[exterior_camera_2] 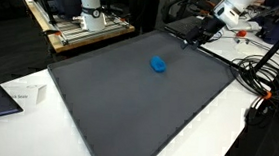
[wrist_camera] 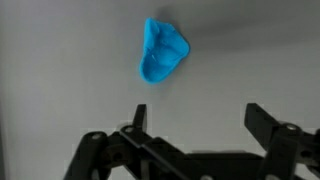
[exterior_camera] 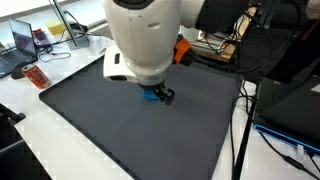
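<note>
On dark grey mat (exterior_camera_2: 117,106) covering tabletop, small blue object (exterior_camera_2: 159,64) lies alone near centre. Gripper (wrist_camera: 195,135) hovers above, jaws apart, empty. Approach step, by the look; descent and centring over object needed.

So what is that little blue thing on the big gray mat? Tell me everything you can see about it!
The blue thing is a small, bright blue lump with a rounded, bumpy outline, wider at one end and narrower at the other. It looks soft or rubbery, though the pictures are too blurry to be sure, or to say what it is. It lies by itself on the dark gray mat, toward the mat's far side in an exterior view. Only the mat touches it. The gripper hangs above it with its jaws open, apart from it.
</note>
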`<act>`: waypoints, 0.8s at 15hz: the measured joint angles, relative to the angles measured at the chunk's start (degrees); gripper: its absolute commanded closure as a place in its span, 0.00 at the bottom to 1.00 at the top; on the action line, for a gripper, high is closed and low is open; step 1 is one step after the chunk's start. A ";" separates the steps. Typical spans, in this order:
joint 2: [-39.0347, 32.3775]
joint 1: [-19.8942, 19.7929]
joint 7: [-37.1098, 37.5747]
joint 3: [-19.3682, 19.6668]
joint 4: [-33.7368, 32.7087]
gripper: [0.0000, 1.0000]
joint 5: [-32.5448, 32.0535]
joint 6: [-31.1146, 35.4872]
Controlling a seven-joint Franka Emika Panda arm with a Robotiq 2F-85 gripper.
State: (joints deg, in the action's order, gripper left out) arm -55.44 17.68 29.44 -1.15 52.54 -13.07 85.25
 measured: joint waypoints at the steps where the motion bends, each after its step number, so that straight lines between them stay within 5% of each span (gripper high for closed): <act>1: -0.24 -0.60 -0.63 -0.25 -0.46 0.00 0.46 -0.29; 12: -0.86 -8.78 -8.00 -2.93 -1.84 0.00 7.16 -0.04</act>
State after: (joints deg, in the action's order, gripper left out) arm -56.30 8.90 21.44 -4.09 50.70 -5.91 85.21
